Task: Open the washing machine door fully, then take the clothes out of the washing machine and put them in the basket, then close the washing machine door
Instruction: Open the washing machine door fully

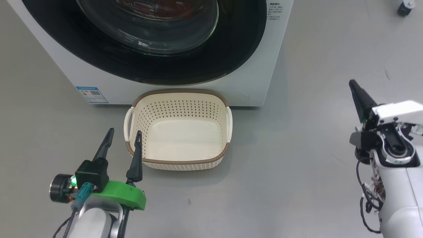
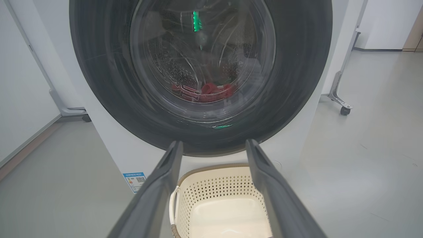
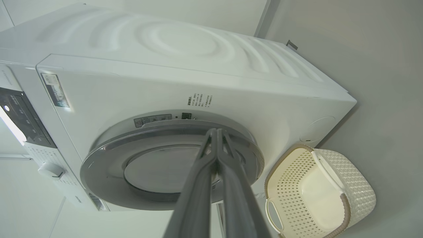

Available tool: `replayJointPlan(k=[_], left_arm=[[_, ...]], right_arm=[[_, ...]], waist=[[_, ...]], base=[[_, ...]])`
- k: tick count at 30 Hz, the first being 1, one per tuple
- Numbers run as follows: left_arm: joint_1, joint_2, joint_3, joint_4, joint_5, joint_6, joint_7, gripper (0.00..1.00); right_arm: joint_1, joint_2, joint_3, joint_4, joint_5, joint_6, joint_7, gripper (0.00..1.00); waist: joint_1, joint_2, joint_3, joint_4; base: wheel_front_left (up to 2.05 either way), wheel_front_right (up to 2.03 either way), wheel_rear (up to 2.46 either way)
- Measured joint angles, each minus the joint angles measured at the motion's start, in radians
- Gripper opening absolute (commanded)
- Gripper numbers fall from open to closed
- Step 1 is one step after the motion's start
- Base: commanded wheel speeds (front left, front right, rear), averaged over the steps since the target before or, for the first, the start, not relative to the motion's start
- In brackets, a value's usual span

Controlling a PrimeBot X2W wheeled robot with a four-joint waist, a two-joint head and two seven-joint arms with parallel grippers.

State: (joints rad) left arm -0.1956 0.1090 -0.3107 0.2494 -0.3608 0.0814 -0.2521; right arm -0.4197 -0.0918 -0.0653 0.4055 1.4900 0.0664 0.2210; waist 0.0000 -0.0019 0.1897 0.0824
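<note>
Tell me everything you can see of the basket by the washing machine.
The basket is a small cream plastic tub, rounded rectangle, with perforated walls, a brown woven-look rim and white side handles. It stands upright and empty on the grey floor just before the washing machine. The open left gripper is by its left edge; contact is unclear.

**The Count, Kind by Kind**

One washing machine (image 1: 251,89) at twelve o'clock, with one washing machine door (image 1: 231,49) and one blue label (image 1: 92,95). One basket (image 1: 180,94) at centre, with two white handles (image 1: 228,120). Two tools: left tool (image 1: 125,131) at seven o'clock, right tool (image 1: 353,84) at three, two fingers (image 1: 136,155) each. Red clothes (image 2: 211,90) inside: number unclear.
</note>
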Motion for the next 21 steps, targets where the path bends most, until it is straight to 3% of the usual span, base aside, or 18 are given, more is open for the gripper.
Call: replayJointPlan(k=[21], left_arm=[[-0.118,-0.039,-0.039,-0.021,0.037,-0.034,0.0,1.0]], right_arm=[[-0.416,-0.102,0.021,0.003,0.06,-0.132,0.214,0.0]], waist=[[0.0,0.0,0.175,0.074]], base=[[0.0,0.0,0.0]])
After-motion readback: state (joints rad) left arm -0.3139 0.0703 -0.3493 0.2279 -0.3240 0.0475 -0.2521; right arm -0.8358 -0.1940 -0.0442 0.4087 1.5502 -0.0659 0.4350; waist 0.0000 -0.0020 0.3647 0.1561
